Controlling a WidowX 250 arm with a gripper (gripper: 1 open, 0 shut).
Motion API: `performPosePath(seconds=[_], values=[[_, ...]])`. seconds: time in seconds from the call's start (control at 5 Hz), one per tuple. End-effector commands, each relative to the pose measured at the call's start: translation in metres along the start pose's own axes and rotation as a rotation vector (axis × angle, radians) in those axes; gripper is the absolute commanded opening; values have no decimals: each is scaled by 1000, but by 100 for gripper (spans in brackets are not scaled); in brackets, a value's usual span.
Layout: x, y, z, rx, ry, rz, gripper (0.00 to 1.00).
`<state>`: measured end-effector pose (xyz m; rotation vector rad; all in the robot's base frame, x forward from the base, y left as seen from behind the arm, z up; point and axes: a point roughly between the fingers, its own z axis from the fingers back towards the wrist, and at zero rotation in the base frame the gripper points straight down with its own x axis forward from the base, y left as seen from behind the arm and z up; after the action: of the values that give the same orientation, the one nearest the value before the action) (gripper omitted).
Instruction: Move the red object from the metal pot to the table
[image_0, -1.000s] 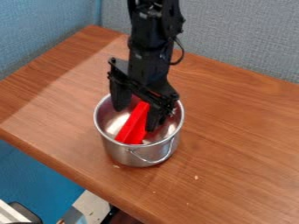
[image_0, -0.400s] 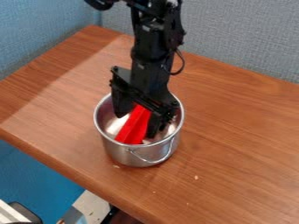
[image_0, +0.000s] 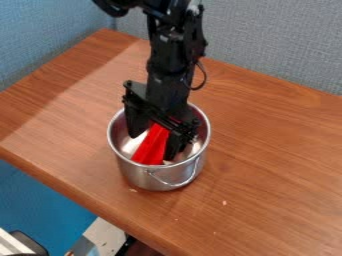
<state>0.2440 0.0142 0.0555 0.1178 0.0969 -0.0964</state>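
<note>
Red object: while it lies inside the metal pot (image_0: 158, 152), the red object (image_0: 155, 143) leans on a slant, lower end toward the pot's near-left floor, upper end toward the far-right wall.
Key relation: the pincer (image_0: 163, 122) hangs directly over the block's upper half, one finger on each side of it, so the block's long axis runs between the fingers rather than across them.
Pincer state: released, jaws spread wide, nothing gripped; whether the fingertips touch the block cannot be told.
Arm pose: black arm comes in from the top of the view, wrist pointing straight down into the pot's mouth.
Pot: stands upright on the tabletop (image_0: 67, 90), small handle toward the near edge.
Judgement: the grasp is not yet made; closing on the block looks like the next step.
</note>
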Motion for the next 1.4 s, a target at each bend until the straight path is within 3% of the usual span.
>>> performPosePath(seconds=[0.0,0.2,0.4,0.6,0.8,1.0,1.2], values=[[5,9,0,16,-13,17,0],[5,10,-1,15,-8,20,0],[5,9,4,-4,-12,24,100],[6,8,9,-24,-18,26,0],[6,8,19,-44,-36,28,0],[7,8,27,-71,-52,32,100],[6,7,42,-100,-79,34,0]])
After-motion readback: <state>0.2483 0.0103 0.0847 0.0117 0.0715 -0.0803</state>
